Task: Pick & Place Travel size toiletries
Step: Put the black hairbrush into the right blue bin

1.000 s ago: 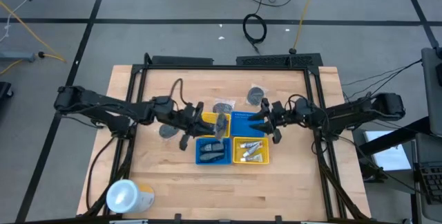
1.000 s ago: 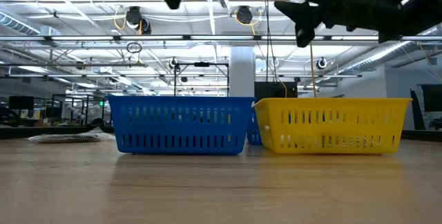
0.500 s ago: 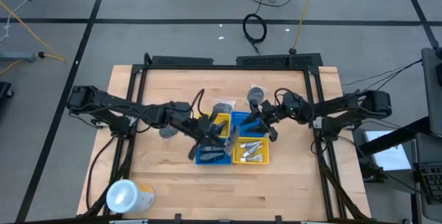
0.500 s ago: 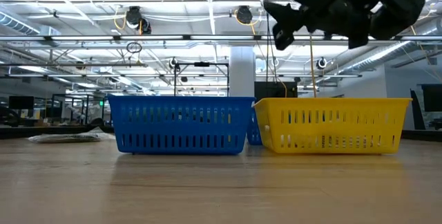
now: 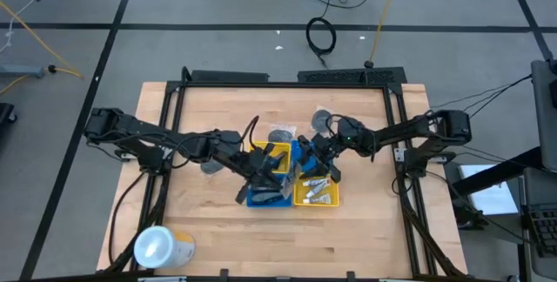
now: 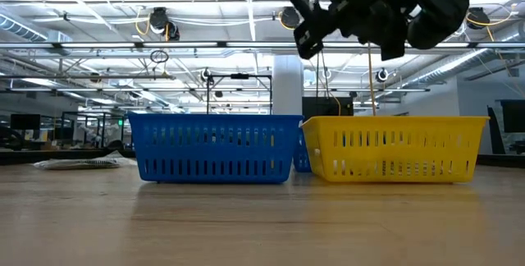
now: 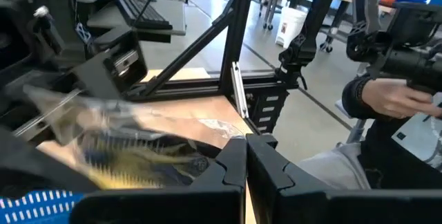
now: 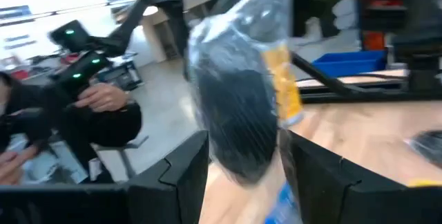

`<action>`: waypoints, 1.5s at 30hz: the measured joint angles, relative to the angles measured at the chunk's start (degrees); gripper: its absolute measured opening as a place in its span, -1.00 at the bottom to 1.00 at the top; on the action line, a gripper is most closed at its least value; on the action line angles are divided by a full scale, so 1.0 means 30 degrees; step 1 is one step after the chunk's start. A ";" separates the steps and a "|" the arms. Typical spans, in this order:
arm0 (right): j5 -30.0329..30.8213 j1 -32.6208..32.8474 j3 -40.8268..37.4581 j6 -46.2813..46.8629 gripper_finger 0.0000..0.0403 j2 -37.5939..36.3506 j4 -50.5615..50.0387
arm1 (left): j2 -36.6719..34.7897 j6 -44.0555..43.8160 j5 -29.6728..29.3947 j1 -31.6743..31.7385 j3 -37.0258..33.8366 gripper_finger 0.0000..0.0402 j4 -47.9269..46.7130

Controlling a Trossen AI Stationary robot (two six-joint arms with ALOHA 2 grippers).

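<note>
Beside the trays [image 5: 315, 197], wrapped pieces [image 5: 280, 134] lie.

Two slim black jointed arms trailing black cables, with blocky dark fingers [image 7: 231, 175].

The whole desk [image 5: 218, 230] is seen from directly overhead in the high view. It is viewed level from its surface in the low view, facing the room, with the blue tray [image 6: 215, 147] and yellow tray [image 6: 394, 147] shared. Close forward views are given from each wrist.
</note>
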 joint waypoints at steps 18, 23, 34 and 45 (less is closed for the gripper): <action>-0.0819 0.0342 0.0246 -0.2523 -0.87 0.0148 -0.0547 | -0.0004 -0.0250 -0.2483 0.0528 -0.0015 -0.99 -0.1416; -0.0797 0.0342 0.0246 -0.2658 -0.89 0.0148 -0.0758 | -0.0004 -0.0947 -0.2480 0.0597 -0.0015 -0.90 -0.1523; -0.0234 -0.0365 0.0231 -0.2520 -0.89 -0.0007 -0.2391 | -0.2011 -0.1228 -0.2768 0.0808 -0.0022 -0.58 -0.4548; 0.4014 -0.1457 0.0217 -0.3492 -0.89 -0.0552 -0.8762 | -0.3013 -0.2056 -0.4687 0.0882 -0.0022 -0.57 -0.7363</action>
